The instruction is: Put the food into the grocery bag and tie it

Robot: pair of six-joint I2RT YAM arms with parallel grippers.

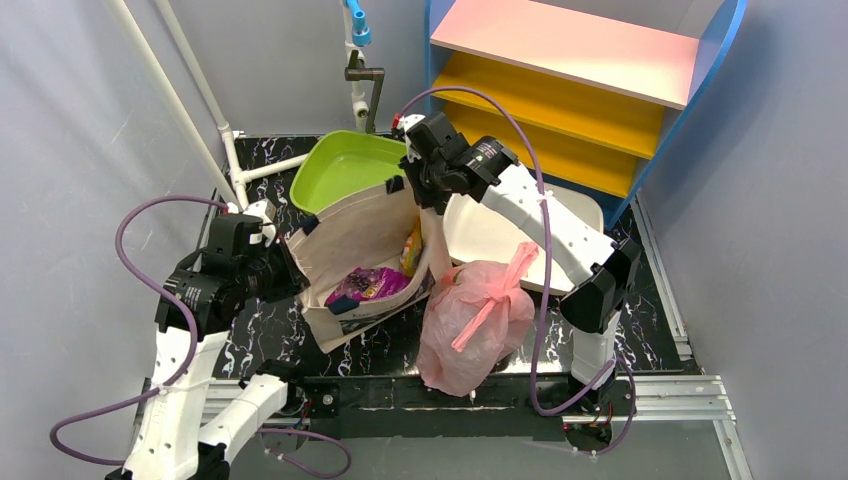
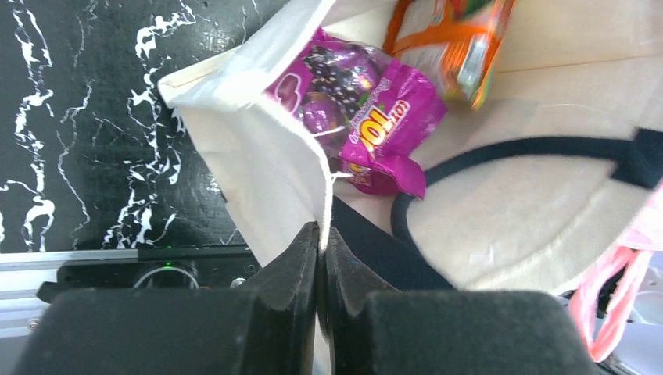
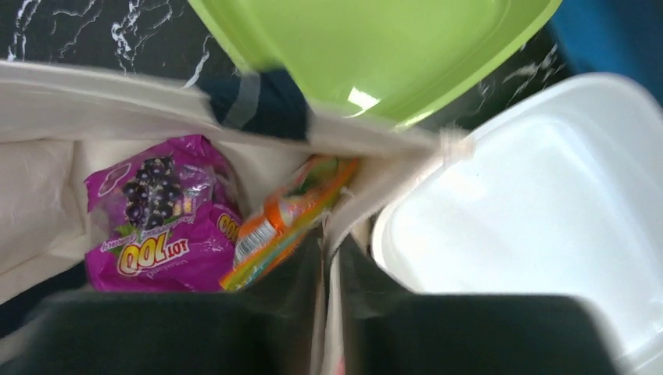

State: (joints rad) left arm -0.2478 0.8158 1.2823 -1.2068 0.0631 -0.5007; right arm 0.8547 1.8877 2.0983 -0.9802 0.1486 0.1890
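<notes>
Pink grocery bag [image 1: 470, 330], black-and-white marbled table [image 1: 385, 345]

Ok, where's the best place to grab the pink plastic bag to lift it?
Probably the twisted handle strip across the top of the pink plastic bag, from above: it's narrow enough to pinch, while the body bulges wide.

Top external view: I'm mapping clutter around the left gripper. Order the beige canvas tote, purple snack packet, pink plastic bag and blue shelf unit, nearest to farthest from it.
1. beige canvas tote: left edge pinched in the left gripper.
2. purple snack packet: inside the tote, to the right.
3. pink plastic bag: right of the tote.
4. blue shelf unit: far right corner.
</notes>
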